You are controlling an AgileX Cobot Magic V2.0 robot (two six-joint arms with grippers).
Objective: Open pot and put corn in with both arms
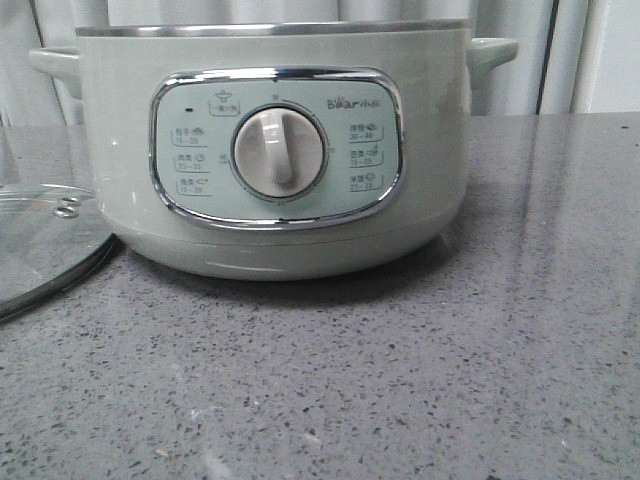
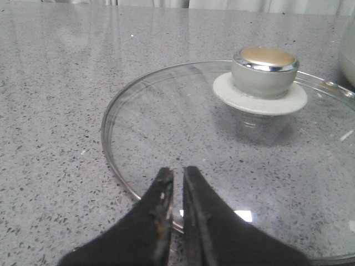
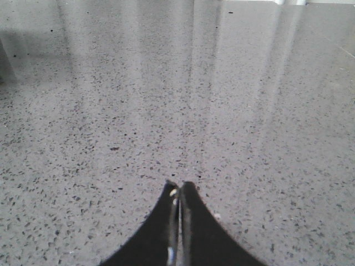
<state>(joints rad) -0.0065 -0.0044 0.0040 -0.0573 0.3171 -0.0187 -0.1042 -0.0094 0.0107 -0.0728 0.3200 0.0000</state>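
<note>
The pale sage-green pot (image 1: 275, 150) stands at the back middle of the grey counter, its lid off; I cannot see inside it. Its edge shows at the side of the left wrist view (image 2: 349, 52). The corn is out of view. My left gripper (image 2: 177, 173) is shut and empty, hovering over the near rim of the glass lid (image 2: 222, 160), which lies flat on the counter left of the pot. The lid also shows in the front view (image 1: 45, 240). My right gripper (image 3: 179, 185) is shut and empty above bare counter. Neither gripper shows in the front view.
The lid's knob (image 2: 263, 72) is green with a brass-coloured top on a white base. The grey speckled counter (image 1: 400, 380) stretches in front of and right of the pot. Pale curtains (image 1: 560, 50) hang behind.
</note>
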